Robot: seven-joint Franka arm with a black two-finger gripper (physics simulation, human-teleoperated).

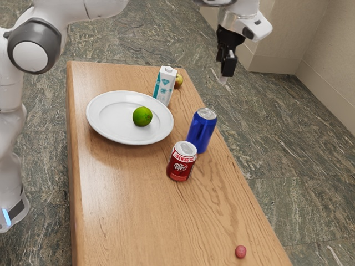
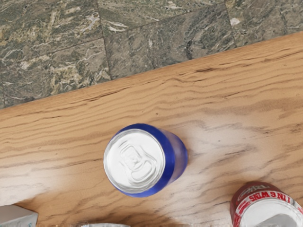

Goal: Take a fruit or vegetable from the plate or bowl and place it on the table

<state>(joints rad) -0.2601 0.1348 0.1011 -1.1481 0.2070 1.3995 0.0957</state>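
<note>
Exterior view | gripper (image 1: 224,76) is high; whether open or closed, I cannot tell | lime (image 1: 142,116) is on plate (image 1: 102,125), about midway across table's (image 1: 122,194) width, toward its far end | from gripper, lime lies lower, toward exterior view's left; round, no long axis

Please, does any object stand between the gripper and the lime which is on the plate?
Nothing visible covers the lime from above; it lies alone on the plate. The gripper hangs higher than the blue can, which stands beside the plate and would probably matter only on a low approach.
</note>
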